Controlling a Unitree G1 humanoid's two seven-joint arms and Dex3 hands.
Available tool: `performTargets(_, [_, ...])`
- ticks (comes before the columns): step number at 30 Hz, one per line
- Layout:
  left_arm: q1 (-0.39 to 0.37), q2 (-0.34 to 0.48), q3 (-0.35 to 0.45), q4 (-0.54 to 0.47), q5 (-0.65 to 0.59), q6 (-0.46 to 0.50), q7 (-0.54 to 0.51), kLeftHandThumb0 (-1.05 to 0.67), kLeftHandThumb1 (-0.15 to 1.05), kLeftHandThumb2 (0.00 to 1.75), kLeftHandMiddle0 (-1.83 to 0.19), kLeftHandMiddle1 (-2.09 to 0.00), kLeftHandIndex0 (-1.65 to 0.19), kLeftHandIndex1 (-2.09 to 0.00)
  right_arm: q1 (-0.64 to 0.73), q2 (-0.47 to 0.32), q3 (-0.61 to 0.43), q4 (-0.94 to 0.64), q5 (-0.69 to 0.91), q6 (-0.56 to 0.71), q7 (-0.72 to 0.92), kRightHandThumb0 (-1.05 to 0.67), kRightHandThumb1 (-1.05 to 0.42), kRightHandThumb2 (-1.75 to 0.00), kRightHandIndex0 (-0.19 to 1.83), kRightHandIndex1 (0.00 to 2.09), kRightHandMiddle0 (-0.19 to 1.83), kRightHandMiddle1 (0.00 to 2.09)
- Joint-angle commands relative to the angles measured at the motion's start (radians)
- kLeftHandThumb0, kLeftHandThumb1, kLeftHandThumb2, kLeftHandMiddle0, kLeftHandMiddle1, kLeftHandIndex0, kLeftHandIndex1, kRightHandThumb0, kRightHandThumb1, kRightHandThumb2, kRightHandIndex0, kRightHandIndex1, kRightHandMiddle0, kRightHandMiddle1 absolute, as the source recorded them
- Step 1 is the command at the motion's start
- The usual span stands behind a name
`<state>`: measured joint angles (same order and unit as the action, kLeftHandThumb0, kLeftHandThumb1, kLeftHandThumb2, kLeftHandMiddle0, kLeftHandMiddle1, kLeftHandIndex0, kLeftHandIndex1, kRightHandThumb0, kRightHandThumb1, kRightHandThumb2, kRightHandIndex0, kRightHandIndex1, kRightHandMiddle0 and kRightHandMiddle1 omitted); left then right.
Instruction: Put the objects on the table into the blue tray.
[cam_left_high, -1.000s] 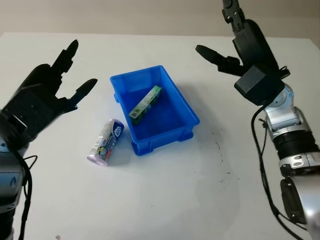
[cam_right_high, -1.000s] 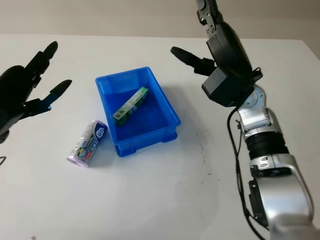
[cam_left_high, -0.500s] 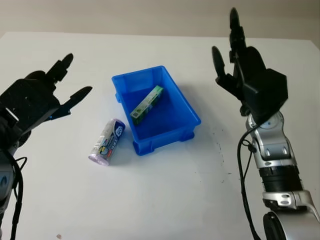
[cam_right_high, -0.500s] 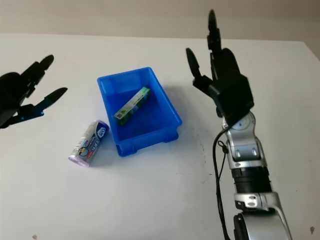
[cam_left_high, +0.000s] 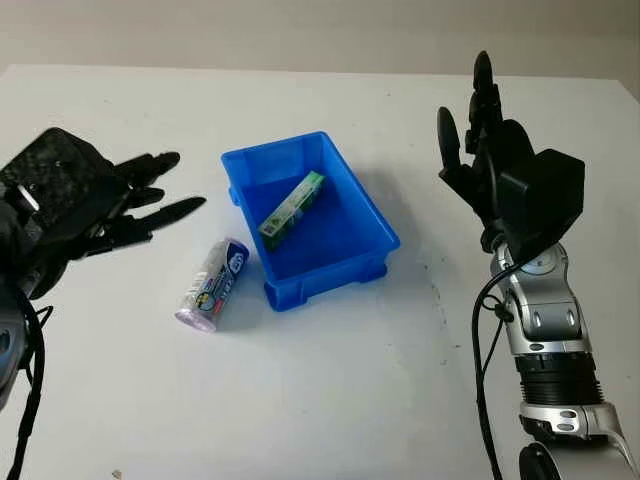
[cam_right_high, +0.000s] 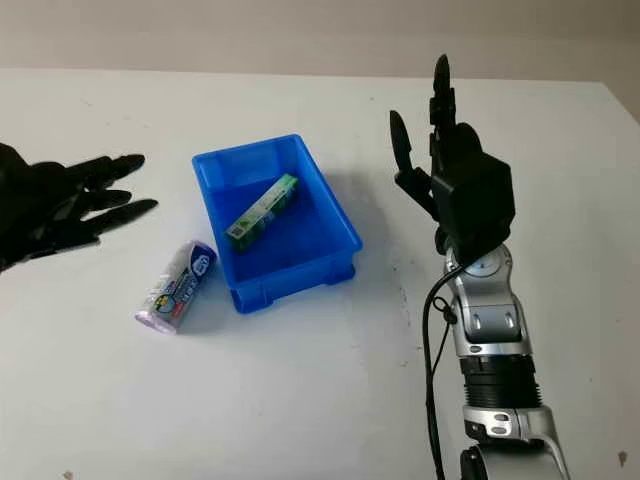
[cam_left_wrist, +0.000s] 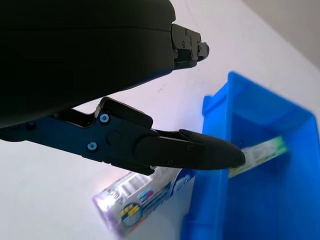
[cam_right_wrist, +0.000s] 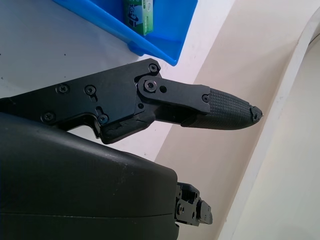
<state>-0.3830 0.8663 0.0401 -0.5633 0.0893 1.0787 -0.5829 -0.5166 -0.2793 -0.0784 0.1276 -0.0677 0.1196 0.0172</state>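
Overhead, head camera: blue tray (cam_left_high: 352, 262) mid-bench holds a green box (cam_left_high: 292, 208). Purple tube (cam_left_high: 211, 285) lies on the bench (cam_left_high: 320, 400) just left of the tray. Left hand (cam_left_high: 75, 205) open, hovering left of the tube, holding nothing. Right hand (cam_left_high: 510, 185) open, raised right of the tray, empty.

Left wrist: fingers (cam_left_wrist: 190, 150) above tube (cam_left_wrist: 140, 197) and tray wall (cam_left_wrist: 215, 165).

Right wrist: tray (cam_right_wrist: 150, 40) with box (cam_right_wrist: 140, 12).

A white table (cam_left_high: 330, 400) carried a blue tray (cam_left_high: 372, 252) near its middle. Just beside the tray's left wall, a pale purple canister (cam_left_high: 211, 285) lay on its side on the tabletop.
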Motion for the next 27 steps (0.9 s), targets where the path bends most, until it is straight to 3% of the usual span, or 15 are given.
performTargets(1, [-0.024, 0.045, -0.034, -0.015, -0.004, 0.011, -0.015, -0.93, 1.05, 0.22, 0.09, -0.05, 0.10, -0.01, 0.003, 0.002, -0.007, -0.004, -0.003, -0.011, -0.005, -0.75, -1.05, -0.61, -0.19, 0.00, -0.19, 0.00])
performTargets(10, [-0.059, 0.089, -0.118, 0.020, -0.026, 0.090, -0.024, -0.93, 1.05, 0.22, 0.12, -0.04, 0.19, 0.00, -0.001, 0.006, -0.009, -0.001, -0.014, -0.004, -0.022, -0.75, -1.05, -0.60, -0.19, 0.00, -0.19, 0.00])
performTargets(15, [-0.082, 0.111, -0.178, 0.022, -0.020, 0.135, -0.010, -0.95, 1.05, 0.20, -0.02, -0.12, 0.19, 0.00, -0.005, 0.010, -0.007, 0.003, -0.021, -0.010, -0.030, -0.75, -1.05, -0.60, -0.19, 0.00, -0.19, 0.00])
performTargets(16, [-0.084, 0.113, -0.189, 0.024, -0.017, 0.137, -0.006, -0.95, 1.05, 0.18, -0.03, -0.23, 0.19, 0.00, -0.004, 0.011, -0.007, 0.003, -0.023, -0.013, -0.031, -0.75, -1.05, -0.60, -0.19, 0.00, -0.19, 0.00])
performTargets(17, [-0.087, 0.113, -0.197, 0.025, -0.017, 0.148, -0.002, -0.94, 1.05, 0.16, 0.10, -0.97, 0.19, 0.00, -0.003, 0.010, -0.006, 0.003, -0.026, -0.017, -0.033, -0.75, -1.05, -0.59, -0.19, 0.00, -0.19, 0.00])
performTargets(19, [-0.095, 0.109, -0.205, 0.028, -0.025, 0.182, 0.004, -0.93, 1.05, 0.14, 0.17, -1.37, 0.19, 0.00, -0.003, 0.012, -0.005, 0.004, -0.030, -0.023, -0.036, -0.74, -1.05, -0.59, -0.19, 0.00, -0.19, 0.00])
performTargets(20, [-0.098, 0.110, -0.211, 0.026, -0.028, 0.198, 0.005, -0.92, 1.05, 0.13, 0.18, -1.45, 0.19, 0.00, -0.002, 0.012, -0.005, 0.004, -0.032, -0.026, -0.037, -0.74, -1.05, -0.59, -0.19, 0.00, -0.19, 0.00])
performTargets(21, [-0.101, 0.112, -0.217, 0.024, -0.031, 0.212, 0.006, -0.90, 1.05, 0.12, 0.19, -0.98, 0.19, 0.00, -0.001, 0.012, -0.005, 0.003, -0.033, -0.026, -0.037, -0.74, -1.05, -0.59, -0.19, 0.00, -0.19, 0.00])
performTargets(22, [-0.102, 0.114, -0.224, 0.021, -0.033, 0.221, 0.008, -0.89, 1.05, 0.12, 0.19, -0.94, 0.19, 0.00, 0.000, 0.011, -0.006, 0.001, -0.034, -0.026, -0.037, -0.74, -1.05, -0.59, -0.19, 0.00, -0.19, 0.00])
performTargets(23, [-0.103, 0.114, -0.229, 0.019, -0.035, 0.231, 0.011, -0.89, 1.05, 0.12, 0.19, -1.03, 0.19, 0.00, 0.001, 0.011, -0.006, -0.001, -0.036, -0.024, -0.038, -0.74, -1.05, -0.59, -0.19, 0.00, -0.19, 0.00])
performTargets(24, [-0.101, 0.116, -0.235, 0.018, -0.035, 0.233, 0.014, -0.88, 1.05, 0.11, 0.18, -1.60, 0.19, 0.00, 0.001, 0.012, -0.008, -0.002, -0.035, -0.023, -0.038, -0.74, -1.05, -0.59, -0.19, 0.00, -0.19, 0.00])
performTargets(25, [-0.099, 0.115, -0.240, 0.015, -0.036, 0.238, 0.019, -0.88, 1.05, 0.11, 0.16, -1.84, 0.19, 0.00, 0.002, 0.013, -0.009, -0.002, -0.034, -0.025, -0.039, -0.74, -1.05, -0.59, -0.19, 0.00, -0.19, 0.00])
performTargets(26, [-0.098, 0.118, -0.247, 0.012, -0.038, 0.241, 0.022, -0.88, 1.05, 0.11, 0.18, -1.99, 0.19, 0.00, 0.002, 0.013, -0.011, 0.002, -0.032, -0.035, -0.039, -0.74, -1.05, -0.59, -0.19, 0.00, -0.19, 0.00])
performTargets(27, [-0.098, 0.126, -0.262, 0.010, -0.037, 0.241, 0.021, -0.89, 1.05, 0.12, 0.19, -1.91, 0.19, 0.00, 0.003, 0.012, -0.012, 0.006, -0.033, -0.044, -0.038, -0.75, -1.05, -0.58, -0.19, 0.00, -0.19, 0.00])
